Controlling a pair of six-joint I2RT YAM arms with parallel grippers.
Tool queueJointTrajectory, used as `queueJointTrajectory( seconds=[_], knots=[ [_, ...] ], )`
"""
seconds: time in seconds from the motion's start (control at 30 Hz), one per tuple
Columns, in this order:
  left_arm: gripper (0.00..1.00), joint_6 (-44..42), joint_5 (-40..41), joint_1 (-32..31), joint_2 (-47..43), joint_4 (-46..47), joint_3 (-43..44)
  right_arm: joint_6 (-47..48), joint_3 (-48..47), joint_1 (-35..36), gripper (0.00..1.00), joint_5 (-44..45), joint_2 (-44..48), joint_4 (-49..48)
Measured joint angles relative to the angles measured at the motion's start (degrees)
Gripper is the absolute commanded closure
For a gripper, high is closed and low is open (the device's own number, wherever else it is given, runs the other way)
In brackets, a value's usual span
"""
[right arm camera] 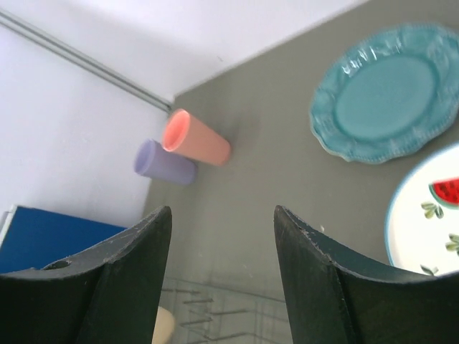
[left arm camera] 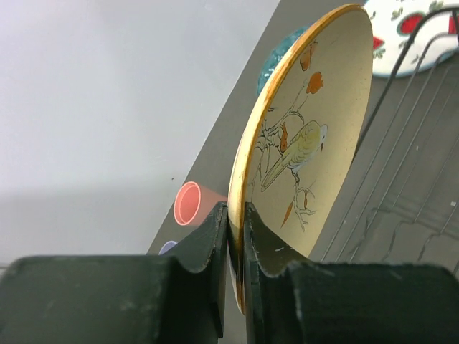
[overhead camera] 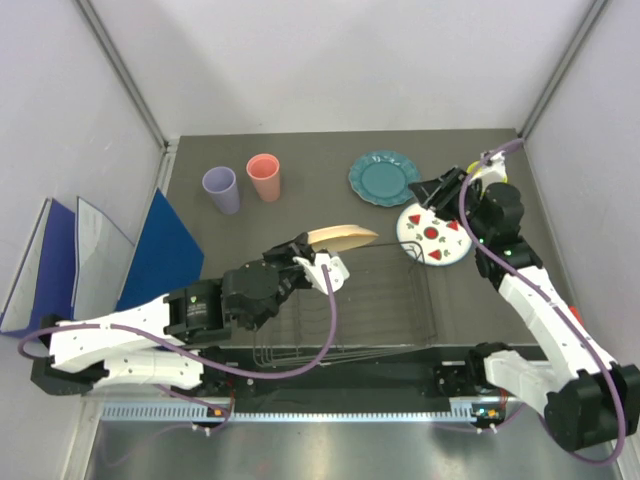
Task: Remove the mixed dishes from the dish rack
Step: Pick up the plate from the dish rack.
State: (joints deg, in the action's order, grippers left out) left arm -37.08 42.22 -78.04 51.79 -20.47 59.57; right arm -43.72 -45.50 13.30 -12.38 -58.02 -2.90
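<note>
My left gripper [overhead camera: 318,262] [left arm camera: 235,215] is shut on the rim of the peach plate [overhead camera: 342,237] [left arm camera: 315,122], which has a bird painted on it. It holds the plate on edge above the far edge of the dark wire dish rack [overhead camera: 380,310] [left arm camera: 409,179]. On the table behind the rack are the lavender cup [overhead camera: 221,190] [right arm camera: 165,163], the salmon-pink cup [overhead camera: 265,177] [right arm camera: 197,140], the teal scalloped plate [overhead camera: 383,178] [right arm camera: 387,97] and the white plate with red marks [overhead camera: 435,234] [right arm camera: 430,222]. My right gripper [overhead camera: 422,192] [right arm camera: 222,215] hangs open and empty between the two plates.
Blue and grey boards [overhead camera: 160,250] lean against the left wall. White walls close in the table on three sides. A metal rail [overhead camera: 300,410] runs along the near edge by the arm bases.
</note>
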Motion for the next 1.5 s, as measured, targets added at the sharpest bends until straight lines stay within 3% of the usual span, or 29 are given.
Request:
queueJointTrajectory(
  seconds=[0.37,0.77,0.87,0.9,1.03,1.3,1.5],
  knots=[
    [1.00,14.05,-5.09,4.52,5.25,-1.27,8.31,-1.05,-1.92,-0.09,0.40,1.01,7.91,1.55],
    [1.00,37.33,-21.14,23.02,8.39,-4.70,13.84,-0.74,-3.72,-0.33,0.39,2.91,12.35,4.72],
    [1.00,42.42,-25.46,26.86,9.27,-5.51,13.84,-0.33,-3.72,-0.35,0.35,2.75,12.46,5.62],
    [1.00,44.35,-27.10,28.37,9.46,-5.68,13.84,-0.26,-3.69,-0.35,0.23,2.49,12.50,5.81],
    [1.00,52.39,-34.05,34.18,9.62,-5.29,13.70,-0.28,-2.86,-0.35,0.14,0.55,13.27,5.11],
    [1.00,69.77,-46.90,44.74,9.62,5.55,5.55,-2.47,2.93,-0.35,0.12,-5.01,15.74,2.93],
    [1.00,83.67,-57.48,51.12,11.96,18.71,-4.13,-5.05,5.49,-0.37,0.12,-9.97,16.20,-2.14]
  ],
)
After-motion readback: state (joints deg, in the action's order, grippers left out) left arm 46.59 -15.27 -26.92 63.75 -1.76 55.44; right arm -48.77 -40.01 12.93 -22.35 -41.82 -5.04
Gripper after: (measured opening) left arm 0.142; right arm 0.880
